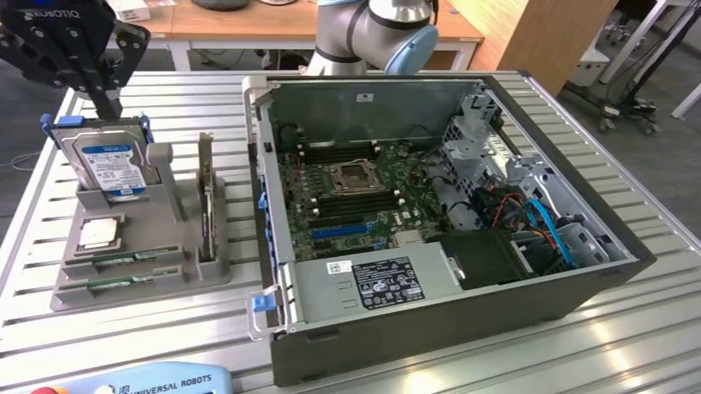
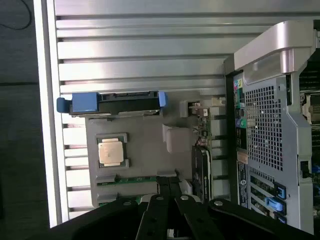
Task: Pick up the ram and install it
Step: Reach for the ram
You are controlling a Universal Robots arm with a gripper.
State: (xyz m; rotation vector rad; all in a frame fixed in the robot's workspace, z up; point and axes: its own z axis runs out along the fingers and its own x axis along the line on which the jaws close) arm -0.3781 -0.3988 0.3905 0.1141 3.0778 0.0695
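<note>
The end effector (image 1: 110,107), fingers together and empty, hangs tilted, tips down, over the drive (image 1: 110,164) at the holder's (image 1: 164,275) far end, well apart from the ram (image 1: 123,260) in its near slots.

"UNIVERSAL ROBOTS" on pendant (image 1: 153,382); "ROBOTIQ" on gripper (image 1: 110,112)

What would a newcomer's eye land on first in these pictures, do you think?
The open computer case fills the middle, its green motherboard exposed. On the exterior view's left, a grey holder carries a hard drive and ram sticks, with the shut gripper hanging over it.
</note>
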